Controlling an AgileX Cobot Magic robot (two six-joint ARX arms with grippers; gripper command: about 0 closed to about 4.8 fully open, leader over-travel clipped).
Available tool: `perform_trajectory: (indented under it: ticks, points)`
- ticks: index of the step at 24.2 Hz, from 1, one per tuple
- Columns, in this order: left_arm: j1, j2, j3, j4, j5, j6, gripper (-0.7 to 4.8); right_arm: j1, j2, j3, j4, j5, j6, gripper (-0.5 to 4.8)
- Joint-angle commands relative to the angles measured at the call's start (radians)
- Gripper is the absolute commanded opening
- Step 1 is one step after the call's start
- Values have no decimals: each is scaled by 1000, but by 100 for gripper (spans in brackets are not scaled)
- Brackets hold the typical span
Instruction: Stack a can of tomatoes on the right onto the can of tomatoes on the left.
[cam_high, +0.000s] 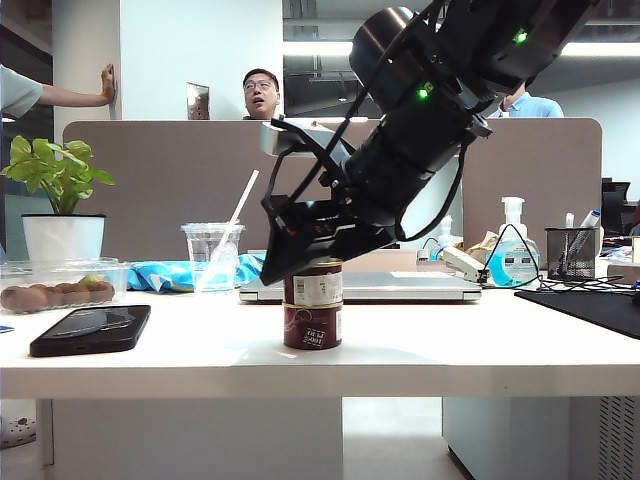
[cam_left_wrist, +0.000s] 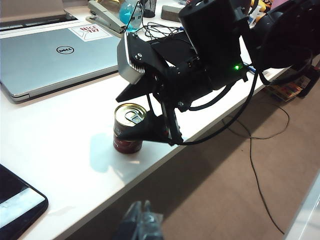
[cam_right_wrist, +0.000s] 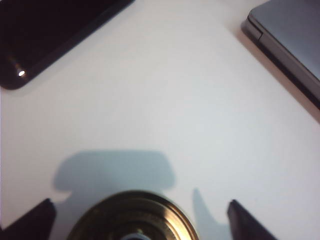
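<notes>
Two dark red cans of tomatoes stand stacked near the table's front edge. The upper can (cam_high: 317, 286) rests on the lower can (cam_high: 312, 328). My right gripper (cam_high: 300, 265) reaches down from the upper right and straddles the upper can, open. In the right wrist view the gold lid (cam_right_wrist: 132, 220) sits between the dark fingertips (cam_right_wrist: 30, 222), with bare table showing on both sides. The left wrist view shows the lid (cam_left_wrist: 131, 114) with the lower can (cam_left_wrist: 127, 145) under it. My left gripper (cam_left_wrist: 142, 220) hangs off the table's front edge, blurred, its fingers together.
A silver laptop (cam_high: 400, 287) lies just behind the cans. A black phone (cam_high: 90, 330) lies at front left. Behind it are a plastic cup with a straw (cam_high: 212, 255), a fruit tray (cam_high: 60, 290) and a potted plant (cam_high: 62, 235). At back right stand a sanitiser bottle (cam_high: 513, 255) and a pen holder (cam_high: 572, 250).
</notes>
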Motion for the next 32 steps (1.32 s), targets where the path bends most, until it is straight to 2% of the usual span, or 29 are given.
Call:
perform_trajectory:
  ticks: [1,4,5,6,9,13,17,19,25,29,32]
  points:
    - [0,0,0,13,3,1,-2,3,-16,18,15,-3,-3,475]
    - [0,0,0,13,1,1,-2,3,-58,18,10,-3,-3,468]
    - [0,0,0,13,-2,1,-2,3,-79,18,2,-3,-3,440]
    - [0,0,0,13,-5,1,-2,3,-138,18,-27,-5,-3,255]
    - [0,0,0,18,-36,1,-2,3,-235,17,-77,-9,-3,-19]
    - [0,-1,1,66,-41,-11,-2,3,-468,-29,-135,40,3,-5]
    - [0,-1,1,237,-49,-90,-2,2,-747,-198,-21,170,69,-5]
    - [0,-8,0,309,-108,-110,-2,2,-874,-297,29,231,81,-5]
    - [0,-39,-26,381,-311,-109,-2,2,-1109,-482,85,327,152,-5]
    - [0,-50,-167,539,-359,-111,-2,2,-1287,-600,90,343,162,-5]
    - [0,-50,-246,552,-390,-112,-2,2,-1354,-653,88,344,162,-5]
